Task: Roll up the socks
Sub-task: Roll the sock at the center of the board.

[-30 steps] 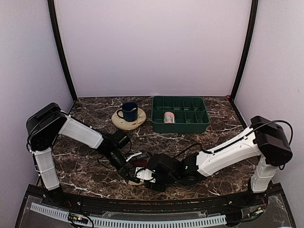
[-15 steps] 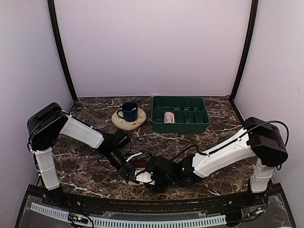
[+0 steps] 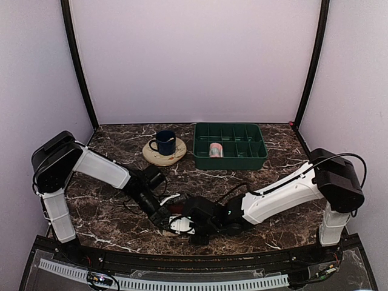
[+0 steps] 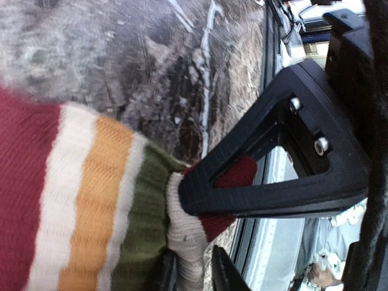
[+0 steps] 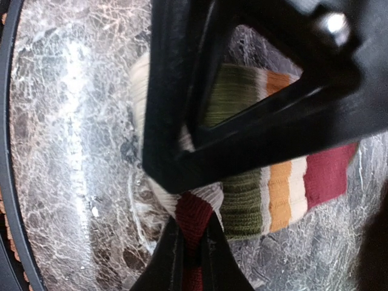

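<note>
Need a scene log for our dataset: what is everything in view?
striped sock: 1, red, white, orange and green with a cream cuff, on the table's near edge
rolled sock: 1, pale pinkish, in a near-row compartment of the tray
compartment tray: 1, dark green, far centre-right
mug: 1, dark blue, on the wooden disc
wooden disc: 1, light wood, left of the tray
table: 1, dark marble
left gripper: 1, black, opening at the cuff
right gripper: 1, black, shut on a red part

Soft, even overhead light; wrist close-ups partly out of focus.
The top view is sharp, with only faint shadows on the dark marble table (image 3: pixel 109 212). The left wrist view blurs the striped sock (image 4: pixel 79 200) and overexposes past the table edge. The right wrist view shows pale glare on the marble.
</note>
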Tool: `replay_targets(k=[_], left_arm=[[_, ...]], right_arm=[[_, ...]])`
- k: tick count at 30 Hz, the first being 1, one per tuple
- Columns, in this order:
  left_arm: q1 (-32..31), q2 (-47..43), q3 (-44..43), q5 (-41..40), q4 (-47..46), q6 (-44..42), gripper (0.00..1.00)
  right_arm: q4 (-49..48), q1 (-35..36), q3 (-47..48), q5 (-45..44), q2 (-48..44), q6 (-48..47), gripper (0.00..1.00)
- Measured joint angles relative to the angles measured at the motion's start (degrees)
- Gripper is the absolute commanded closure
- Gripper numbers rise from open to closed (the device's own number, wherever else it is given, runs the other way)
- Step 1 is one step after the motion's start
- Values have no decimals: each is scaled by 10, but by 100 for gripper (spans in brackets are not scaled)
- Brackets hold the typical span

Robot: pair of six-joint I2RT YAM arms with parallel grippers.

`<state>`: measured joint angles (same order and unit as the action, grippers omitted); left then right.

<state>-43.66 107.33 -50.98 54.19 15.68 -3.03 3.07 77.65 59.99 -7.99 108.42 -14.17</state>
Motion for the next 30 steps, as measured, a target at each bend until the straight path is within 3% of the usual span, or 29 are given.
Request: replay_targets(k=[8, 20, 30], left_arm=[[21, -72, 49, -53, -47, 50, 64], [34, -162, 94, -124, -115, 104, 60], [37, -229, 189, -206, -241, 151, 59]], right_arm=[[11, -16, 7, 44, 0, 24, 100], [45, -63, 25, 143, 2, 84, 100], [77, -107, 52, 253, 21, 128, 100]])
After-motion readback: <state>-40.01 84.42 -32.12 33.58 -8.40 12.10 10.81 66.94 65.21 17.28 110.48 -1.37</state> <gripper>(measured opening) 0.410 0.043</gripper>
